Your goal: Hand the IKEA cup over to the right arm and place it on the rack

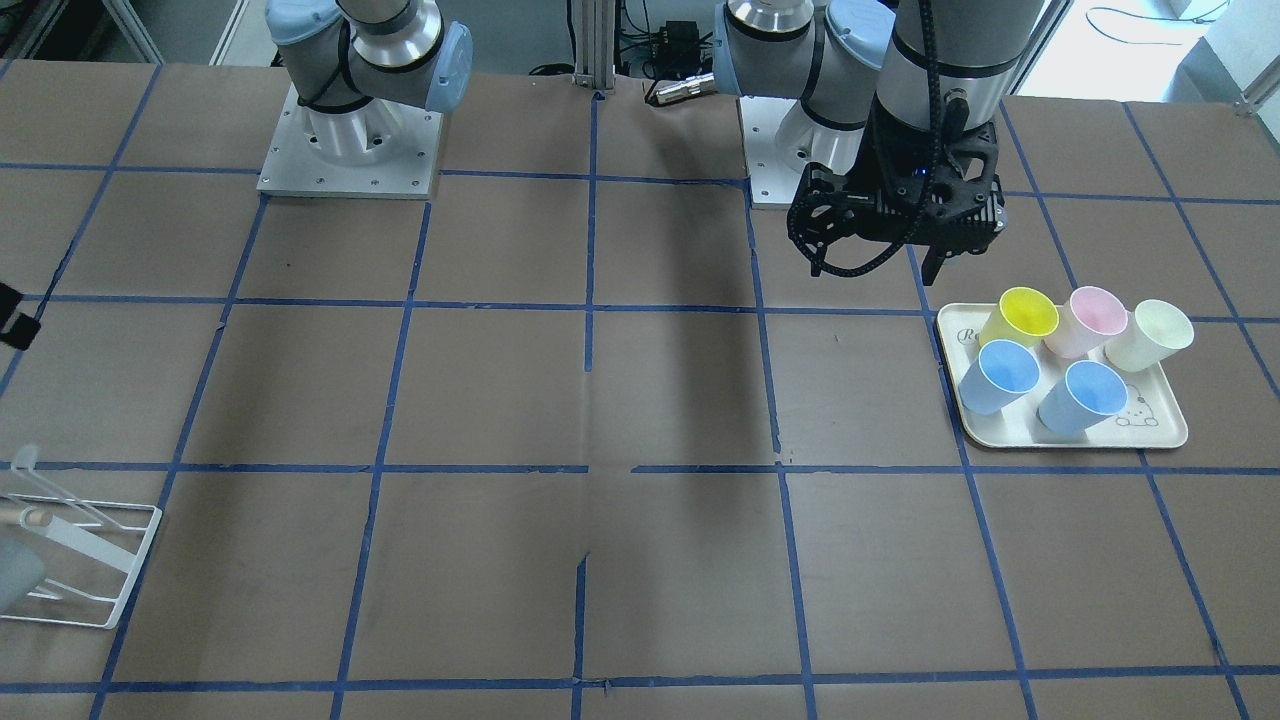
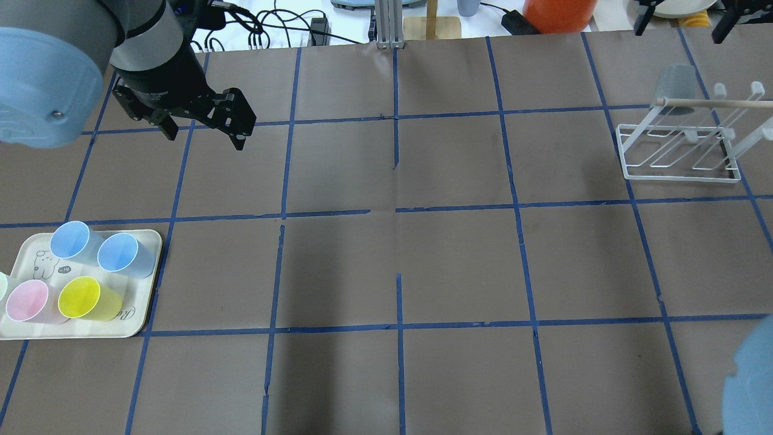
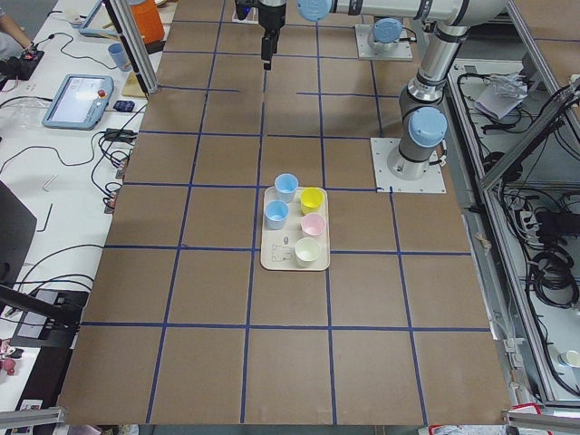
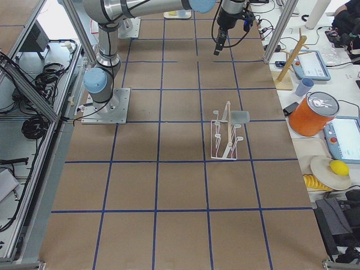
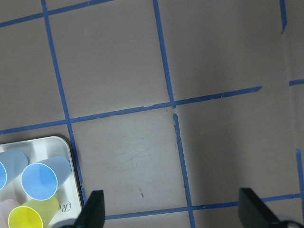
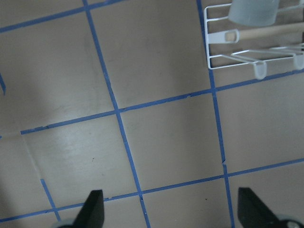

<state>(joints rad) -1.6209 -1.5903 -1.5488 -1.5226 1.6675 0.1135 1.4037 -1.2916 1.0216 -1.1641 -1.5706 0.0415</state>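
The IKEA cup point(image 2: 676, 87), pale grey, sits on a peg at the far left corner of the white wire rack point(image 2: 679, 175), by the wooden dowel's end. It also shows in the exterior right view point(image 4: 240, 117) and at the top of the right wrist view point(image 6: 251, 12). My left gripper point(image 2: 205, 138) is open and empty. It hangs high over the table beside the tray, as the front view point(image 1: 875, 268) shows. My right gripper point(image 6: 173, 211) is open and empty, high over bare table, with the rack point(image 6: 223, 61) ahead to its right.
A cream tray point(image 2: 145, 296) at the table's left end holds two light-blue cups point(image 2: 124, 254), a yellow cup point(image 2: 81, 299), a pink cup point(image 2: 27, 300) and a cream-white cup point(image 1: 1150, 335). Blue tape lines grid the brown table. Cables and an orange bucket point(image 4: 320, 112) lie beyond the far edge.
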